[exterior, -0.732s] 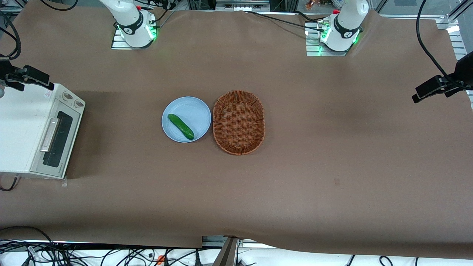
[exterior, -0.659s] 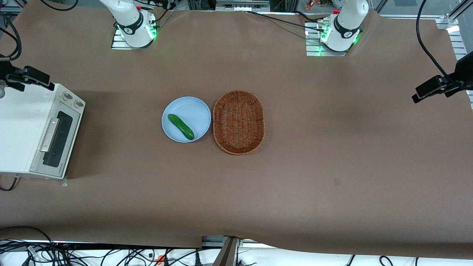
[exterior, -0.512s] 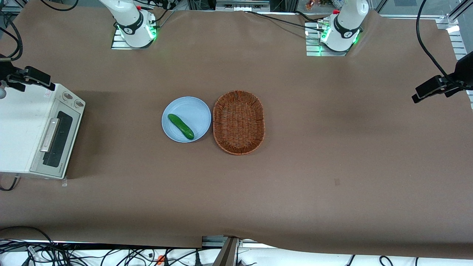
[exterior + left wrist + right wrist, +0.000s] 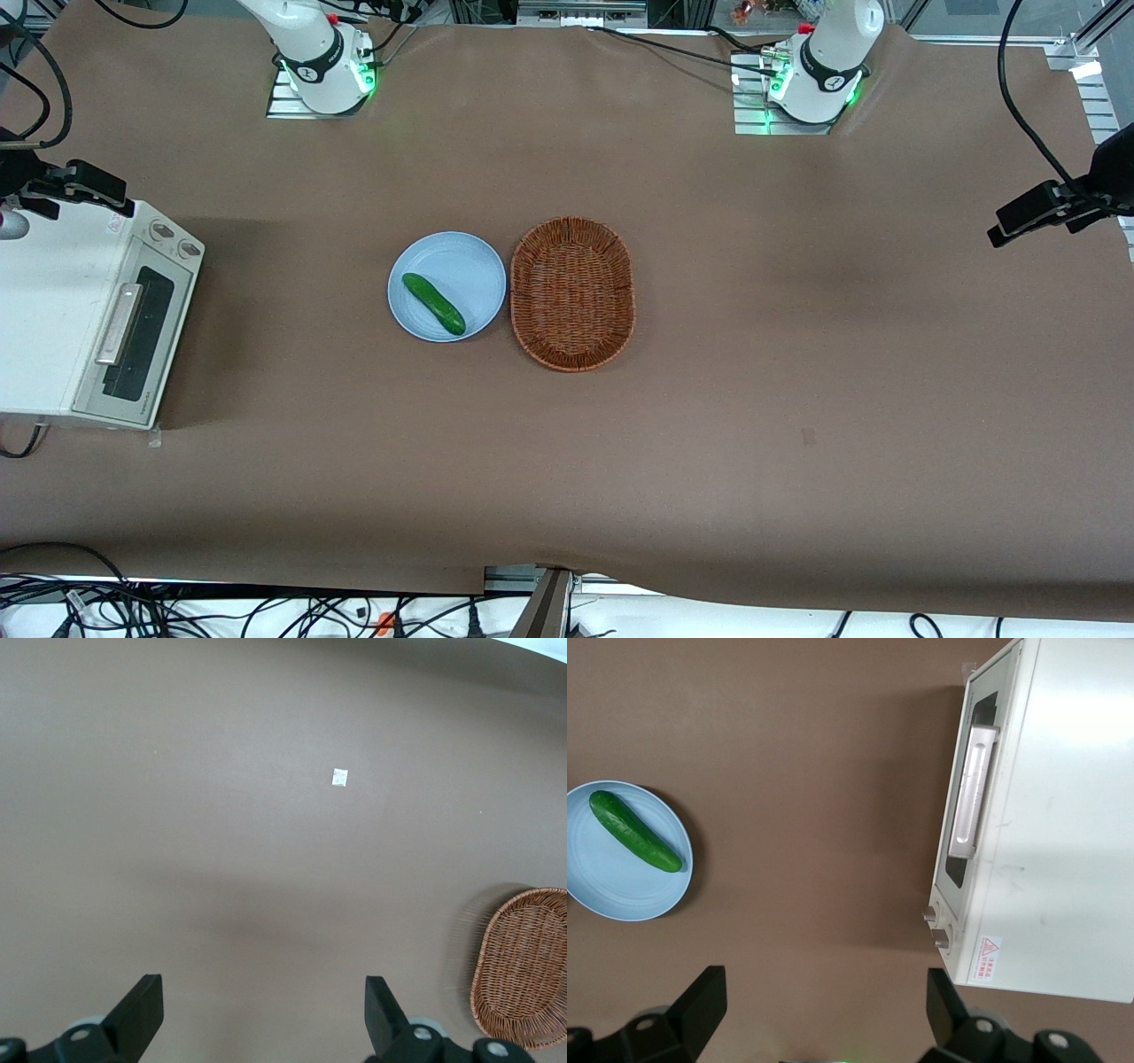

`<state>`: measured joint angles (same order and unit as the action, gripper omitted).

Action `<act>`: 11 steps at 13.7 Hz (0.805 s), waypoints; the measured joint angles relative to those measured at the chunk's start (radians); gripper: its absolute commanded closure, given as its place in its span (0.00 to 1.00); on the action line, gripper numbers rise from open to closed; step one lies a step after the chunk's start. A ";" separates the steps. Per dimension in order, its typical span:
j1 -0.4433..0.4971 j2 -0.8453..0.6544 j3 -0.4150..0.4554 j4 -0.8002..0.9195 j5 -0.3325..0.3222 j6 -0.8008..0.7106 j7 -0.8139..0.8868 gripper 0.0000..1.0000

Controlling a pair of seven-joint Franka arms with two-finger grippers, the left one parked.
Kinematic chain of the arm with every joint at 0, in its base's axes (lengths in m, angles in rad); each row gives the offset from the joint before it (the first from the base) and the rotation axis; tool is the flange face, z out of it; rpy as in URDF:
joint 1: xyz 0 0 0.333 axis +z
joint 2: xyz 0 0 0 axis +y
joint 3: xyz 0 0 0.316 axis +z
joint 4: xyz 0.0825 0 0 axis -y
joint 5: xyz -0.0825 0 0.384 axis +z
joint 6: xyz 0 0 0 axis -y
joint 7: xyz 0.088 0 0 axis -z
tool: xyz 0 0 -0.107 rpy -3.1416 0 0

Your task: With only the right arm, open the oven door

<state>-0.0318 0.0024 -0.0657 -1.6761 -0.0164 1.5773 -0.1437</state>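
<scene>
Off-white oven (image 4: 75, 310) sits at the working arm's end of the table, door (image 4: 133, 332) shut. Gripper (image 4: 819, 1010) hangs high above the oven's knob end, fingers (image 4: 704, 997) spread wide, holding nothing. Silver handle (image 4: 970, 788) lies below it, nearer the front camera, long axis running along the door's top edge. Plate (image 4: 446, 285) with cucumber (image 4: 433, 303) and basket (image 4: 573, 292) are almost touching. I judge nothing blocks the descent.

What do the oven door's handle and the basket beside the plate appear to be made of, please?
The handle on the oven door looks like brushed metal: silver, dull sheen. The basket looks like woven wicker, with brown ribbed strands. The hand hangs open above the table, clear of both.
</scene>
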 measured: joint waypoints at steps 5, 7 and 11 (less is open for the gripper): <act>0.001 0.019 0.000 0.000 -0.001 -0.015 0.050 0.00; 0.006 0.022 0.000 0.005 -0.001 -0.015 0.061 0.00; 0.017 0.047 0.003 0.032 0.000 -0.016 0.070 0.00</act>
<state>-0.0148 0.0489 -0.0627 -1.6437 -0.0166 1.5613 -0.0739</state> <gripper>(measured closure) 0.000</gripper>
